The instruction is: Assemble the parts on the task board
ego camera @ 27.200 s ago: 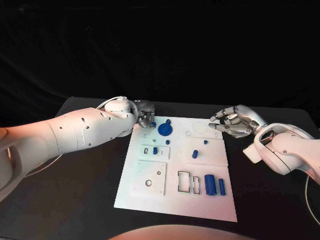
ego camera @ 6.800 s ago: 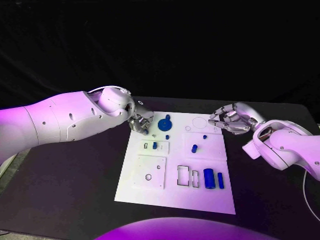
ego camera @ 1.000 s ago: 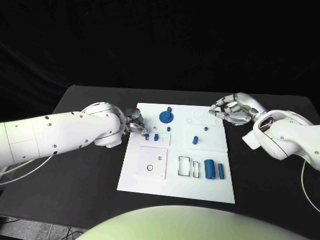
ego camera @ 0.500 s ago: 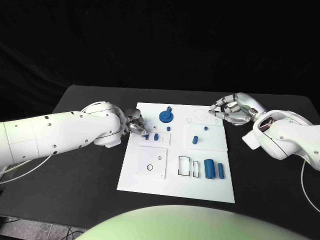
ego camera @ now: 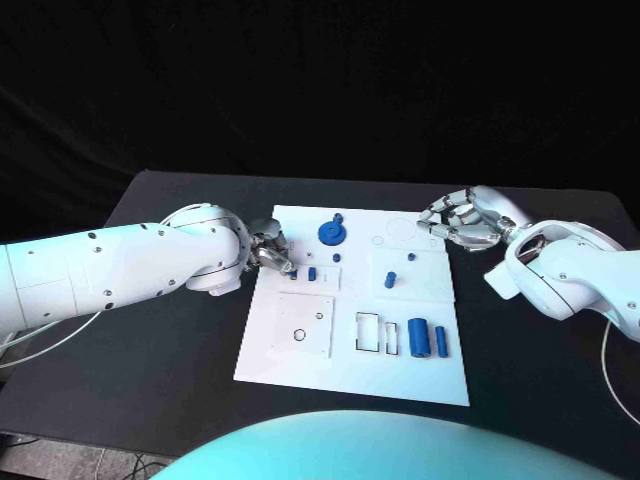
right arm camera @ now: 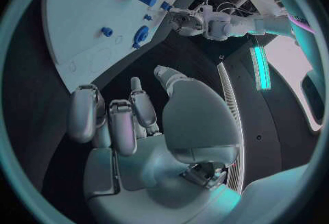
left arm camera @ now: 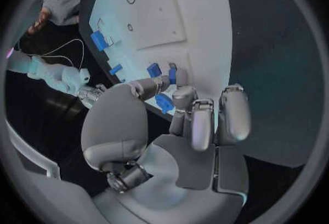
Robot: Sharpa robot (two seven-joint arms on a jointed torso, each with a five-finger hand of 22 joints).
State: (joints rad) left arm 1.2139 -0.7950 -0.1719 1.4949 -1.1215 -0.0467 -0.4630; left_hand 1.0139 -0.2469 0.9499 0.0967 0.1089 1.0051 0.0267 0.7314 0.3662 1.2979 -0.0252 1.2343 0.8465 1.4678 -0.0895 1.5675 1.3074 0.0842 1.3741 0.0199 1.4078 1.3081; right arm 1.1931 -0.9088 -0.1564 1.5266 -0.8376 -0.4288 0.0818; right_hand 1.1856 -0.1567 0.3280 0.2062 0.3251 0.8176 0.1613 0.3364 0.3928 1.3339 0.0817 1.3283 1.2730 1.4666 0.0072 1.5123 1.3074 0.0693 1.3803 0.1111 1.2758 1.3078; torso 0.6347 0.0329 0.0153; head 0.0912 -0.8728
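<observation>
Head view: left hand (ego camera: 273, 250) still pinching blue part (left arm camera: 164, 104); right hand (ego camera: 462, 221) stays curled, empty.

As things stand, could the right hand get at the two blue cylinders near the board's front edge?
Probably yes: the right hand hovers at the board's far right corner holding nothing, and the blue cylinders lie uncovered with nothing between.

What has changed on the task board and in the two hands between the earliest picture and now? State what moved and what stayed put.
The left hand has moved from the board's far left corner, beside the round blue part, toward the robot along the task board, and now pinches a small blue part near the small upright peg. The right hand stays curled at the board's far right corner; the two blue cylinders stay put.
</observation>
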